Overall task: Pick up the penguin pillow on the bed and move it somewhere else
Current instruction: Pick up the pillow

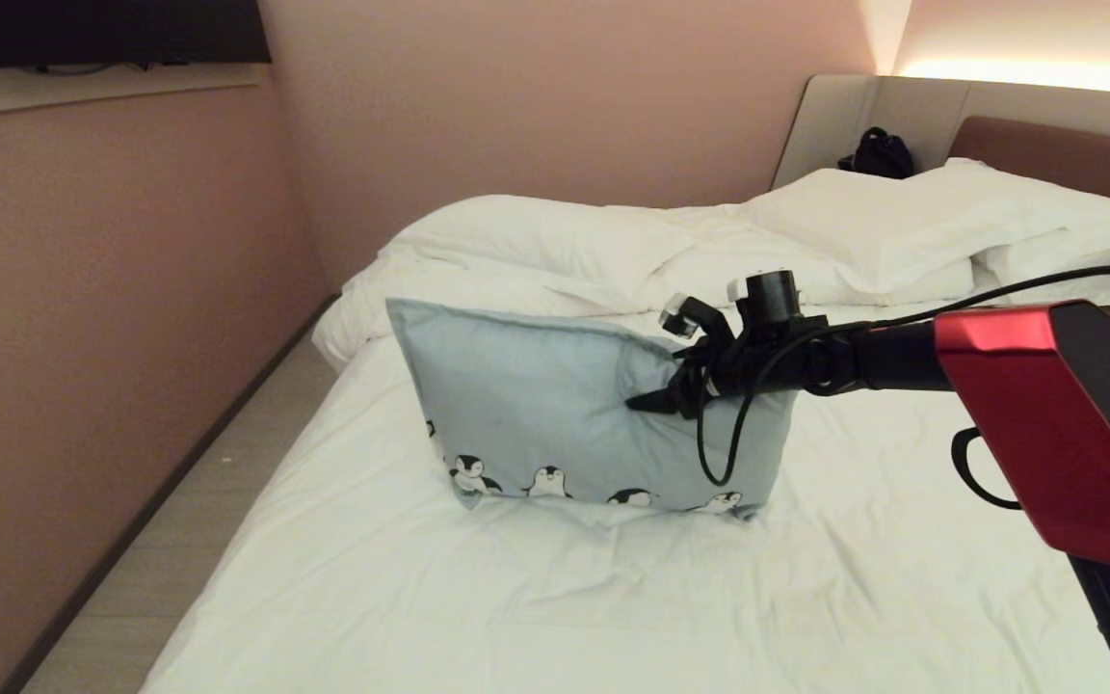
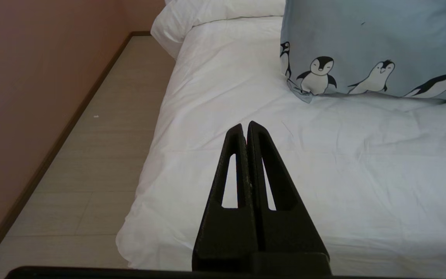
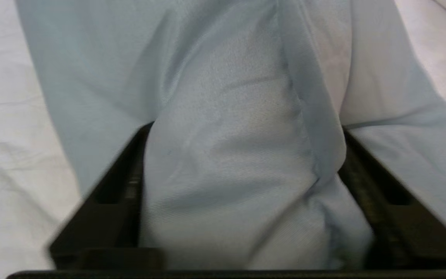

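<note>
Your right gripper (image 1: 656, 400) sits at the top edge of the penguin pillow (image 1: 536, 414), which stands on edge mid-bed (image 1: 516, 598) in the head view; keep the squeeze going until the fabric is firmly bunched before you lift

From the left wrist, the left gripper (image 2: 246, 126) is pressed together, empty, over the sheet, with the pillow's penguin row resting on the mattress beyond

From the right wrist, the fingers (image 3: 118, 182) straddle a thick fold, pressing both sides; no containers appear anywhere
</note>
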### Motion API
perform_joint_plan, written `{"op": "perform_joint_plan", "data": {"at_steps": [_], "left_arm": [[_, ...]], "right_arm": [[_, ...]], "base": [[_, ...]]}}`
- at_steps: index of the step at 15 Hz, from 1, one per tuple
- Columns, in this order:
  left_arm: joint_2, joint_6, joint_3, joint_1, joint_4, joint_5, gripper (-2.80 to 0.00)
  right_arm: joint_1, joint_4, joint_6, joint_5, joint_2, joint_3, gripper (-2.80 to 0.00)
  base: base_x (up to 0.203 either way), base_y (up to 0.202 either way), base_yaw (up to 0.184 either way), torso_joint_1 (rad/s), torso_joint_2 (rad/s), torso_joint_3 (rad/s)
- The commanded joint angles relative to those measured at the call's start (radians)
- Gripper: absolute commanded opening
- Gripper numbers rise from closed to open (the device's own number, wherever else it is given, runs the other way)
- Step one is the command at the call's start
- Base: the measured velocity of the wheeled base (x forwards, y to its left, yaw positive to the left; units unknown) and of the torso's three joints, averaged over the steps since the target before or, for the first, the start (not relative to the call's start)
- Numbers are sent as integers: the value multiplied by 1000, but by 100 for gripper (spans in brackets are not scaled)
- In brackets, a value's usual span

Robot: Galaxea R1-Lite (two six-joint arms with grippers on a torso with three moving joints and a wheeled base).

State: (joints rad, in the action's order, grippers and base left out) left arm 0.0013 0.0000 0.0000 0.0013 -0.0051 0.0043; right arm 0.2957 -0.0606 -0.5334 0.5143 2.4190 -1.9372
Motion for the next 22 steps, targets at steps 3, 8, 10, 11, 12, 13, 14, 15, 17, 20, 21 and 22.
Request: {"op": "perform_joint_plan", "data": {"at_steps": [3, 8, 10, 11, 12, 13, 14, 15, 17, 20, 21, 22], "left_arm": [[0, 0, 0, 0, -1, 0, -280], [0, 0, 0, 0, -1, 0, -280], [0, 0, 0, 0, -1, 0, -280], [0, 0, 0, 0, -1, 0, -280], [0, 0, 0, 0, -1, 0, -280], [0, 0, 0, 0, 0, 0, -280], [0, -2, 0, 0, -1, 0, -280], [0, 0, 0, 0, -1, 0, -280], [0, -2, 0, 0, -1, 0, -280], [0, 0, 0, 0, -1, 0, -280], [0, 0, 0, 0, -1, 0, -280], [0, 0, 0, 0, -1, 0, -280]], "right_arm": [[6, -2, -5, 15, 3, 1, -280], [19, -4, 4, 18, -12, 3, -280], [20, -5, 14, 20, -35, 3, -280], [20, -5, 27, 21, -46, 3, -280], [21, -5, 56, 21, -60, 3, -280], [22, -4, 74, 21, -70, 3, -280], [21, -4, 99, 21, -91, 3, -280], [20, -4, 114, 21, -105, 3, -280], [20, -4, 154, 19, -162, 3, -280], [20, -4, 240, 8, -235, 3, -280], [20, -5, 275, 7, -270, 4, -280], [20, -4, 321, 3, -295, 4, -280]], "base": [[0, 0, 0, 0, 0, 0], [0, 0, 0, 0, 0, 0], [0, 0, 0, 0, 0, 0], [0, 0, 0, 0, 0, 0], [0, 0, 0, 0, 0, 0], [0, 0, 0, 0, 0, 0], [0, 0, 0, 0, 0, 0], [0, 0, 0, 0, 0, 0], [0, 0, 0, 0, 0, 0], [0, 0, 0, 0, 0, 0], [0, 0, 0, 0, 0, 0], [0, 0, 0, 0, 0, 0]]}}
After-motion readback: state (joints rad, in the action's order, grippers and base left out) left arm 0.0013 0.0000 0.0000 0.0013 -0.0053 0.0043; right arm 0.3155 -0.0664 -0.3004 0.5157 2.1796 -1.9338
